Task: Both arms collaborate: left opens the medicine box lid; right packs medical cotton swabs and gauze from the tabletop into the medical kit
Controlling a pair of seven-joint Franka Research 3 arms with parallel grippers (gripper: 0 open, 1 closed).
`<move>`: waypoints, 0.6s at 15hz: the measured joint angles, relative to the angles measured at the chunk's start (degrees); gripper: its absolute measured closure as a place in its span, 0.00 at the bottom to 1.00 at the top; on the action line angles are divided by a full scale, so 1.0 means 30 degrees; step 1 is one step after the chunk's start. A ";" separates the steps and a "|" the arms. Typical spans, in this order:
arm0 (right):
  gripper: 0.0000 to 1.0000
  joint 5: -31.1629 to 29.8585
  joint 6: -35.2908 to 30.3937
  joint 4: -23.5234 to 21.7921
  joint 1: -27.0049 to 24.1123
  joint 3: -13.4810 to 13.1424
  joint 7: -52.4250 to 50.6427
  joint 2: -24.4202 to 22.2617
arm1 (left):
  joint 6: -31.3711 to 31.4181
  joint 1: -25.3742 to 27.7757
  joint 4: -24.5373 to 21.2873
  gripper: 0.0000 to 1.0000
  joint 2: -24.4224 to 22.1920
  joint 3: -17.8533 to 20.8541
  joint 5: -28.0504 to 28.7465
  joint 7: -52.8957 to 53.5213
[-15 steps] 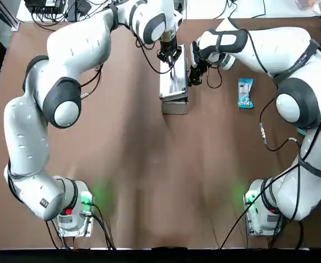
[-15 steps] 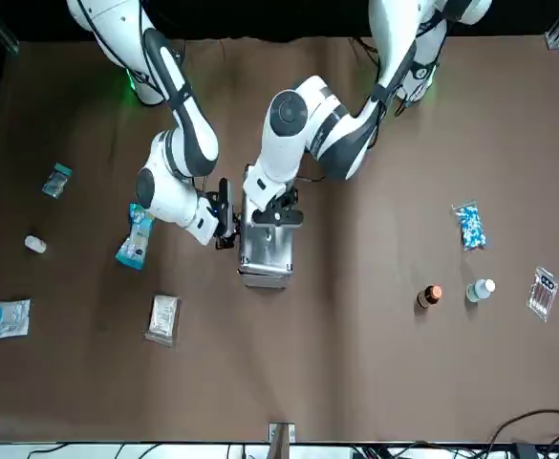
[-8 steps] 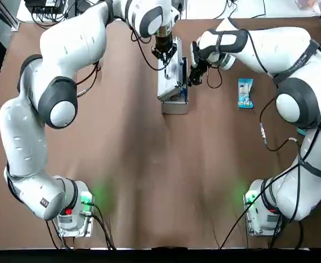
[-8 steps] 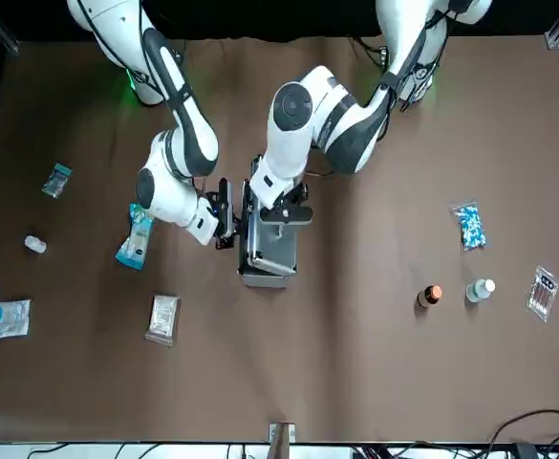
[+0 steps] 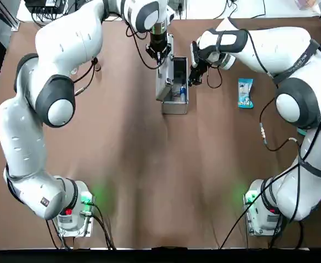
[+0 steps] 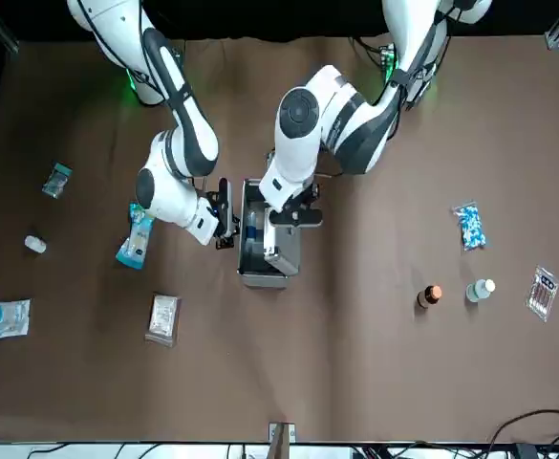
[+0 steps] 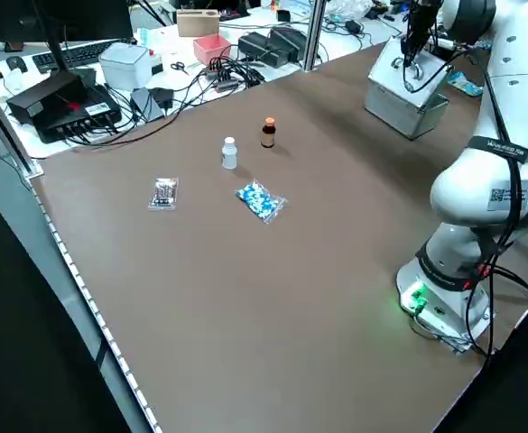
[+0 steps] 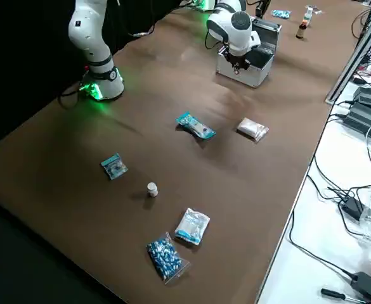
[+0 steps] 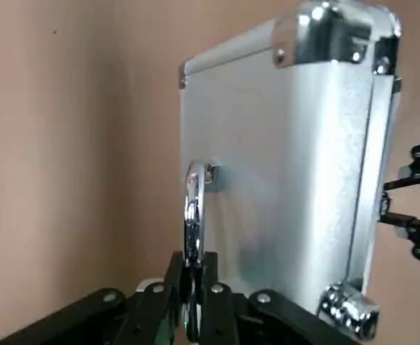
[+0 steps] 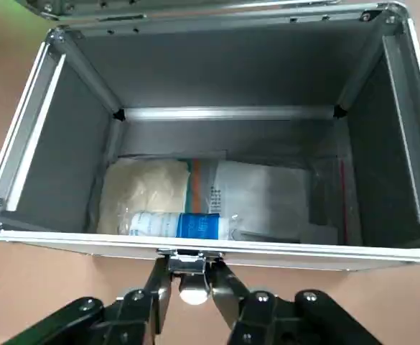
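I see the brown tabletop (image 5: 149, 164) spread wide under both arms. The left arm (image 5: 67, 49) reaches across to the far middle of the table, and the right arm (image 5: 281, 49) bends in from its own side to the same spot. Between their ends stands the medical kit (image 5: 174, 105), a silver case with its lid (image 5: 164, 82) raised to about upright on the left arm's side, so the inside is open to view. The wrist camera on the right arm shows a few packets lying on the case floor, one cream-coloured, and a blue-labelled tube. The medical cotton swabs (image 5: 245, 92), a blue-and-white packet, lie flat on the tabletop near the kit on the right arm's side, apart from the case. The gauze (image 6: 164, 318), a pale squarish packet, lies on the tabletop on that same side, further from the arm bases than the swabs. The left gripper (image 9: 192, 277) is clamped tight on the chrome handle (image 9: 194, 215) of the lid. The right gripper (image 10: 189, 269) hangs just beside the kit's latch edge, its fingers (image 10: 220, 284) closed on the latch.
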 joint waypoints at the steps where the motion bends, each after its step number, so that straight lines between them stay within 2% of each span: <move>1: 0.69 0.0000 -0.0004 0.0005 0.0000 0.0000 -0.0006 0.0000 | -0.0224 0.0097 0.0001 0.87 -0.0010 0.0010 0.0001 0.0114; 3: 0.69 -0.0004 -0.0031 0.0030 0.0005 -0.0003 -0.0022 0.0001 | -0.0653 0.0303 0.0000 0.86 -0.0045 -0.0028 -0.0015 0.0419; 5: 0.69 -0.0005 -0.0032 0.0035 0.0007 -0.0004 -0.0028 0.0001 | -0.1524 0.0458 -0.0001 0.77 -0.0181 -0.0030 -0.0015 0.0614; 6: 0.69 -0.0005 -0.0032 0.0035 0.0007 -0.0004 -0.0031 0.0001 | -0.1837 0.0577 0.0000 0.77 -0.0257 -0.0029 -0.0015 0.0735; 8: 0.69 -0.0005 -0.0032 0.0035 0.0007 -0.0004 -0.0034 0.0001 | -0.2239 0.0865 -0.0001 0.64 -0.0352 -0.0024 -0.0015 0.0817; 9: 0.69 -0.0005 -0.0032 0.0035 0.0007 -0.0005 -0.0035 0.0001 | -0.2368 0.1048 -0.0002 0.54 -0.0386 -0.0024 -0.0015 0.0820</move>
